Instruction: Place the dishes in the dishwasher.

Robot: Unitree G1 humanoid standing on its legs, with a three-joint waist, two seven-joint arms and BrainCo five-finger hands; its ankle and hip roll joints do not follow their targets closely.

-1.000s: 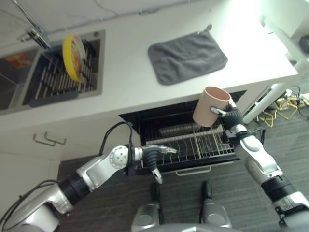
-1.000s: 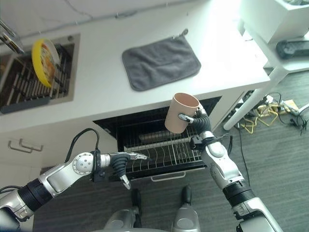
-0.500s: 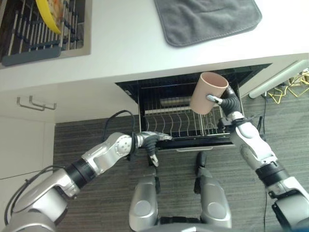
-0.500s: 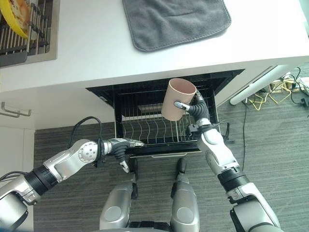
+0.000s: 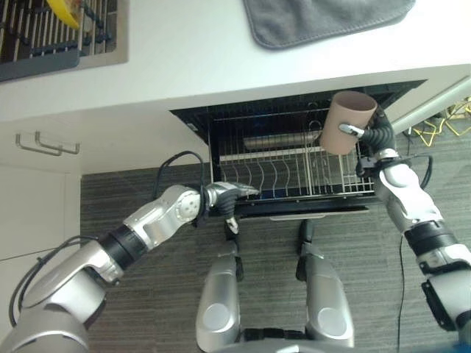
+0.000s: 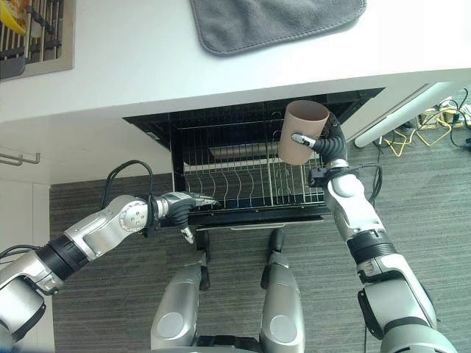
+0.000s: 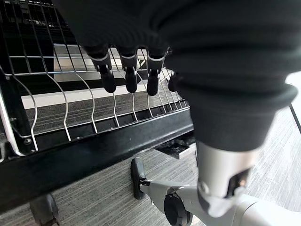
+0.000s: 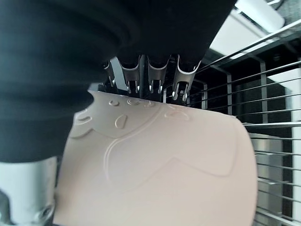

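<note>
mug (image 5: 350, 132): matt pinkish ceramic look, smooth, faint raised pattern
rack (image 5: 280, 170): thin bright metal wire
counter (image 5: 191, 59): smooth matt white
cloth (image 5: 324, 18): grey, soft, fuzzy
floor (image 6: 441, 191): grey, ribbed carpet texture

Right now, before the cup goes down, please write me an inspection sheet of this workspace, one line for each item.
Surface: white counter, with the open dishwasher below it.
Job's things: pink cup held above the right part of the pulled-out wire rack; the rack seems to hold no dishes; a yellow dish stands in the sink drainer.
Clutter: grey cloth lies flat on the counter.
Hands: right hand curled round the cup; left hand at the rack's front left edge, fingers straight.
Cables: yellow and white cables on the floor at far right.
Surroundings: grey floor, white cabinet with handles.
</note>
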